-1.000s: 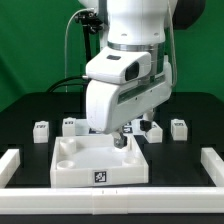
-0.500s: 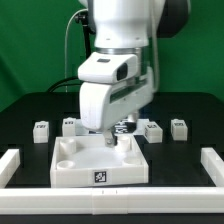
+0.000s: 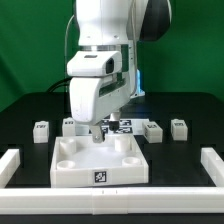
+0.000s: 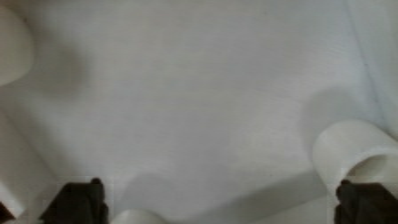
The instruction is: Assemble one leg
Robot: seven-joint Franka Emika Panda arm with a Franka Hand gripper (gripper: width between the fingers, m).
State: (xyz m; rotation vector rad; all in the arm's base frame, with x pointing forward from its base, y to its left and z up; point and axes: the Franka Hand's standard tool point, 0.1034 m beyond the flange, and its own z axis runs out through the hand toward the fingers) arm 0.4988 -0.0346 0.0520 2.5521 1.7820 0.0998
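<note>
Gripper: the gripper [image 3: 95, 135] is hovering low over the far part of the tabletop [image 3: 70, 172], jaws spread. In the wrist view its two dark fingertips [image 4: 80, 200] are showing well apart, with only white surface between them, so it is pinching nothing.
Beneath the gripper: the tabletop's white floor is filling the wrist view. A rounded rim is curving in beside one fingertip, probably a corner socket.
Task's thing: the leg [image 3: 70, 125] is resting on the black table [image 3: 25, 110] just behind the tabletop's far wall. It is lying toward the exterior view's left of the gripper, near it but not touching.
Long axis: the leg is lying flat, pointing away from the exterior camera, tag face turning up.
Other legs: one [image 3: 41, 131] is sitting further to the exterior view's left, and two [image 3: 152, 130] [image 3: 179, 128] are sitting to the right, in a loose row behind the tabletop.
Barrier: the far wall is lying between the gripper and the leg, so the coming move is likely calling for a lift before a sideways shift.
Open room: bare table is showing on both sides of the leg, leaving space for spread jaws.
Edges: the white rails [image 3: 10, 165] are bounding the front corners, well apart from the leg.
Unclear: a tagged piece [image 3: 122, 126] is peeking out beside the arm; I cannot tell what it is.
</note>
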